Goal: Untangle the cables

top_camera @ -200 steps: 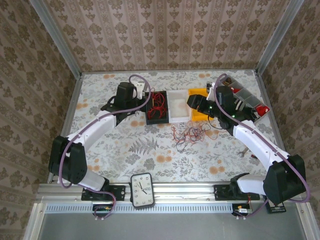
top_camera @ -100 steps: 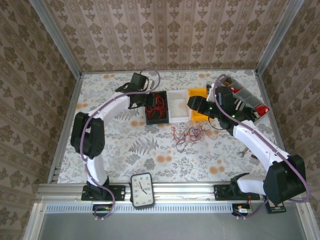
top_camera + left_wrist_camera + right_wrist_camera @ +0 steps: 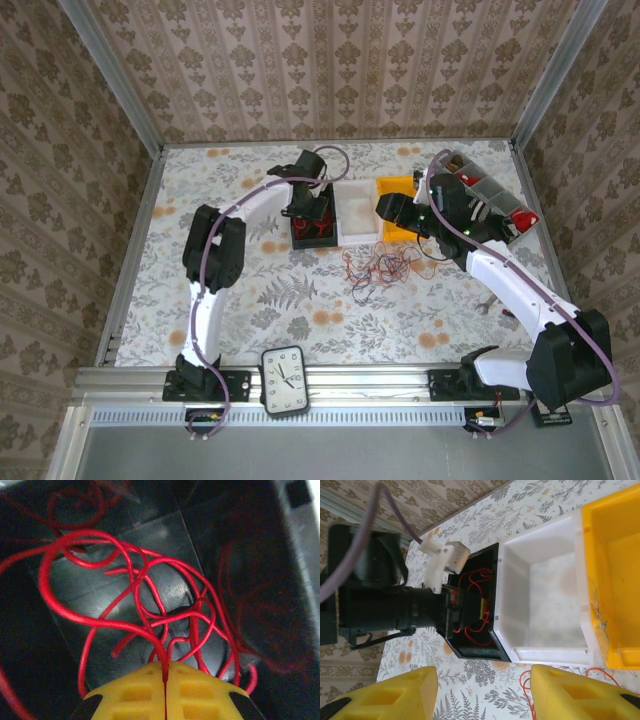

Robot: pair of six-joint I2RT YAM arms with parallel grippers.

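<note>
Red cables (image 3: pixel 125 595) lie looped in the black bin (image 3: pixel 297 240). My left gripper (image 3: pixel 165 675) reaches down into that bin with its yellow fingers shut on one red cable strand. In the top view the left gripper (image 3: pixel 316 203) sits over the bin's red cables (image 3: pixel 320 225). A second loose tangle of red and orange cables (image 3: pixel 380 268) lies on the table in front of the bins. My right gripper (image 3: pixel 482 695) hovers above the table near the bins, open and holding nothing, with a red strand (image 3: pixel 525 685) beside its right finger.
A white bin (image 3: pixel 545 595) stands next to the black bin (image 3: pixel 475 652), and a yellow bin (image 3: pixel 615 580) lies beyond it. A grey compartment box (image 3: pixel 490 195) sits at the far right. A clock (image 3: pixel 284 378) rests at the near edge, and a small tool (image 3: pixel 487 307) lies on the right.
My left arm has lowered its gripper into the black bin. The right arm has stayed still.
</note>
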